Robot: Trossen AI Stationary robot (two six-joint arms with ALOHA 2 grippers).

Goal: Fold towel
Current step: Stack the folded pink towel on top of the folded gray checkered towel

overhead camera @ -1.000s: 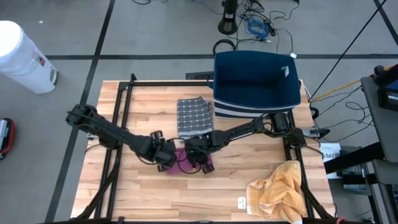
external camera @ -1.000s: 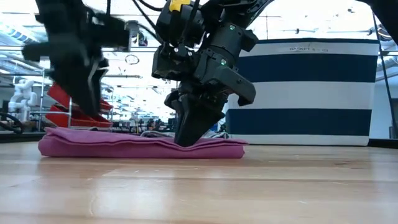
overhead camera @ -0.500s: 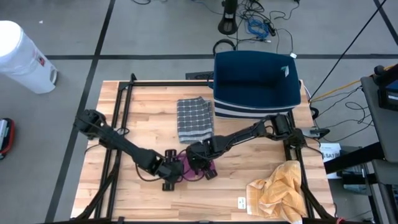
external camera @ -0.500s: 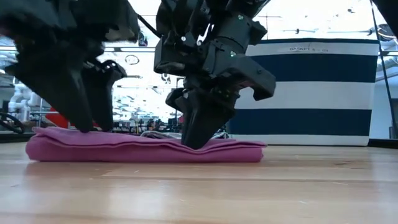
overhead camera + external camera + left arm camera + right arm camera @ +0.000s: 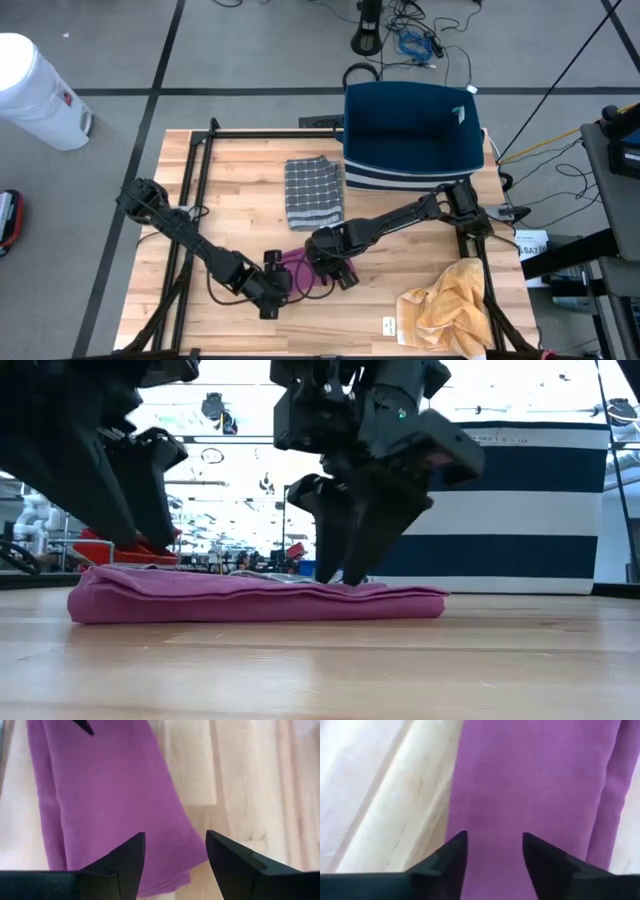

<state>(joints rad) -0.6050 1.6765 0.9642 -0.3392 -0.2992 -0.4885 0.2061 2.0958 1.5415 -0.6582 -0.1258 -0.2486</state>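
Note:
The purple towel [image 5: 300, 268] lies folded flat, in several layers, on the wooden table [image 5: 230, 180], a little near of the middle. My right gripper [image 5: 494, 836] stands open over the towel's right part, pointing down, with its fingertips low at the top layer. My left gripper [image 5: 175, 837] is open too. It slants down over the towel's near left corner [image 5: 192, 855], just above the cloth. In the low view the left gripper [image 5: 130, 530] shows at the left and the right gripper [image 5: 350, 560] in the middle. My right gripper has its open fingers [image 5: 372, 530] coming from above, pointing down at the towel's top layer [image 5: 345, 588] near its right end. Whether the tips touch the cloth I cannot tell. The towel lies flat on the table.
A folded grey checked cloth [image 5: 313, 190] lies at the far middle, beside the dark blue striped basket [image 5: 412, 135] at the far right. A crumpled yellow cloth [image 5: 445, 305] sits at the near right corner. Bare wood lies to the towel's left and near side.
My right gripper, shut and pressed on the towel, slid it toward the table's near edge, then opened and rose a little. My left gripper swung toward the near edge and tipped further down, staying open. The towel stays folded flat.

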